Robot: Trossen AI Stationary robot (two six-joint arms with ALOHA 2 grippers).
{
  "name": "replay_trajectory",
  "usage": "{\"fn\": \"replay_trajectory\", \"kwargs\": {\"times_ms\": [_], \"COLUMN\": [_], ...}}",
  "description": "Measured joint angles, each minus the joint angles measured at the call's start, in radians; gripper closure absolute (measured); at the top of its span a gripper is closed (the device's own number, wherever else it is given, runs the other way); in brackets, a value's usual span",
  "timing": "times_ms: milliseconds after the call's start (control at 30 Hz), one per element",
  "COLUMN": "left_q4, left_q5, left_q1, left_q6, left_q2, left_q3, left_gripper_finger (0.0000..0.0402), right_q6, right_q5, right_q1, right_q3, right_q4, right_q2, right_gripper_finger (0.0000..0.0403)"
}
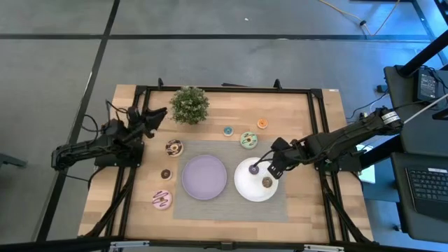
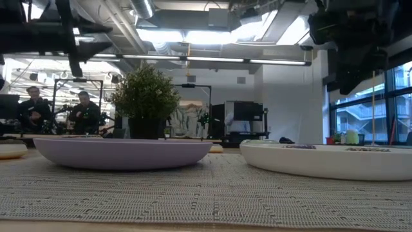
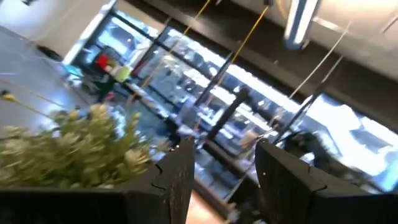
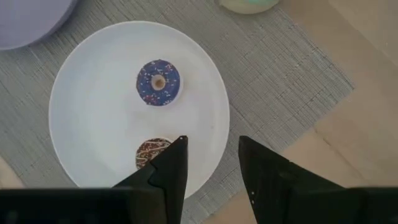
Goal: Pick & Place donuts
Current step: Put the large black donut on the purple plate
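My right gripper (image 1: 273, 166) hangs open and empty above the white plate (image 1: 246, 183); in its wrist view (image 4: 212, 144) the fingers frame the plate's near-right part. On the plate (image 4: 87, 118) lie a purple-blue donut (image 4: 158, 82) and a brown sprinkled donut (image 4: 151, 152). On the wood lie a green donut (image 1: 248, 140), an orange one (image 1: 262, 124), a blue one (image 1: 228, 131), a chocolate-white one (image 1: 173, 148), a small brown one (image 1: 166, 173) and a pink one (image 1: 162, 200). My left gripper (image 1: 159, 114) is open, raised at the far left near the plant.
A lilac plate (image 1: 204, 176) sits on the grey mat (image 1: 231, 210) beside the white plate. A potted plant (image 1: 190, 105) stands at the table's far edge, close to my left gripper. People sit in the room behind (image 2: 32, 109).
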Motion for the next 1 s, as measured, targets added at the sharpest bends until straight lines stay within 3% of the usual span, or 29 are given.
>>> {"fn": "replay_trajectory", "kwargs": {"times_ms": [233, 467, 633, 800, 1000], "left_q4": [0.132, 0.241, 0.180, -0.032, -0.671], "left_q5": [0.108, 0.181, 0.225, 0.311, 0.352], "left_q1": [0.000, 0.001, -0.013, -0.064, -0.159], "left_q6": [0.025, 0.034, 0.063, 0.166, 0.212], "left_q2": [0.002, 0.020, 0.160, 0.395, 0.656], "left_q3": [0.087, 0.098, 0.195, 0.429, 0.782], "left_gripper_finger": [0.0240, 0.0242, 0.0244, 0.0244, 0.0245], "right_q6": [-0.019, -0.025, -0.036, -0.073, -0.082], "right_q5": [0.033, 0.028, 0.022, 0.021, 0.018], "right_q1": [0.000, 0.000, 0.000, -0.022, -0.045], "right_q3": [0.000, 0.000, 0.000, 0.000, 0.000], "right_q4": [-0.022, -0.023, -0.023, -0.024, -0.047], "right_q2": [0.000, 0.000, 0.000, 0.000, 0.000], "right_gripper_finger": [0.0258, 0.0258, 0.0258, 0.0258, 0.0258]}}
